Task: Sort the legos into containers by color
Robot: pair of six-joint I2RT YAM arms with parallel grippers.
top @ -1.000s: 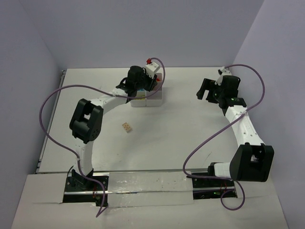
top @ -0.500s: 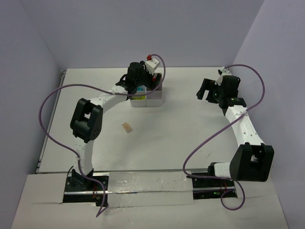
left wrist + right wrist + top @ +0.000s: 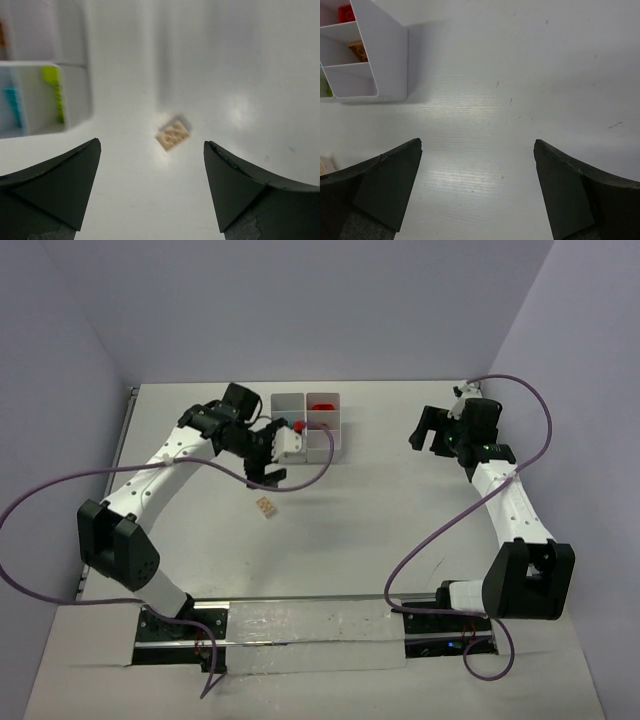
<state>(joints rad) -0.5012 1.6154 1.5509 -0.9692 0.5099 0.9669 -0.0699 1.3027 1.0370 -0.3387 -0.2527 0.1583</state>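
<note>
Swinging off the white six-compartment plastic tray (image 3: 306,410), the left arm has carried the left claw (image 3: 270,472) toward mid-frame. It hangs there spread wide, gripping nothing, above the small tan studded brick (image 3: 173,134). That brick lies alone on the white desk (image 3: 380,510), left of centre in the top view, so the stance likely lines up a pick. A red brick (image 3: 322,423), lime brick (image 3: 52,92) and cyan brick (image 3: 12,105) sit in separate compartments. At upper right the right claw (image 3: 477,144) waits released, out of the way.
</note>
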